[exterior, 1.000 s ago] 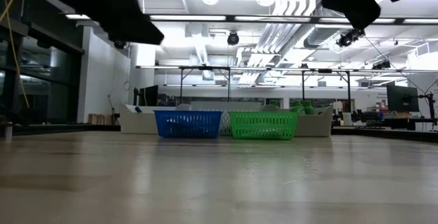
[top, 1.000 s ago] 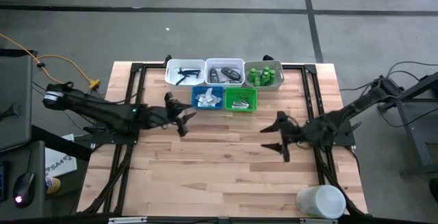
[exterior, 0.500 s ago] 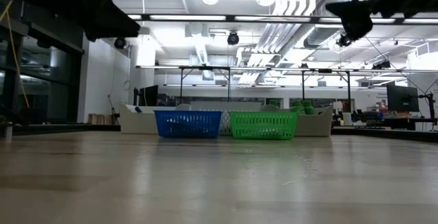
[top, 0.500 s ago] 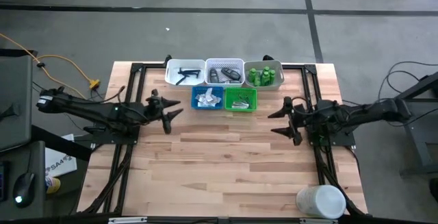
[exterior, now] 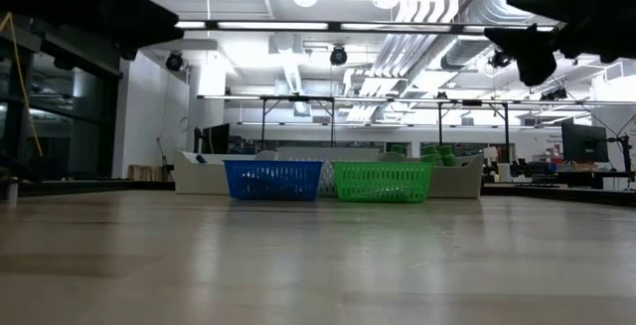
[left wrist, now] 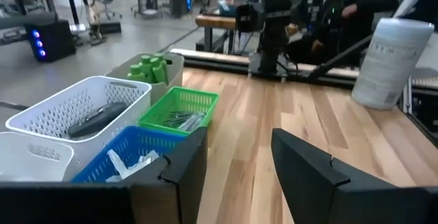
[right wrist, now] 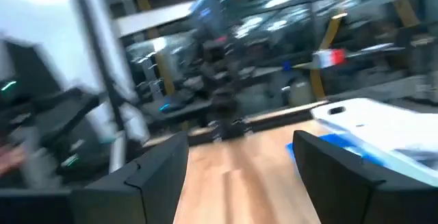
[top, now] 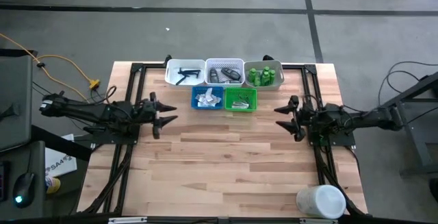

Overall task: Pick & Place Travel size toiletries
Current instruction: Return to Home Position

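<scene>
Wooden table [top: 226, 162], green bottles [top: 262, 75] upright in tray [top: 280, 82], left claw [top: 163, 113] and right claw [top: 283, 116] spread, empty

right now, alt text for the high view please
Five baskets of sorted toiletries sit at the far edge of a wooden table. The left gripper and right gripper hover open and empty at either side; a white container stands at the near right corner.

Large white container [top: 320, 201] at wooden table's [top: 226, 159] corner (baskets [top: 225, 61] opposite)
</scene>
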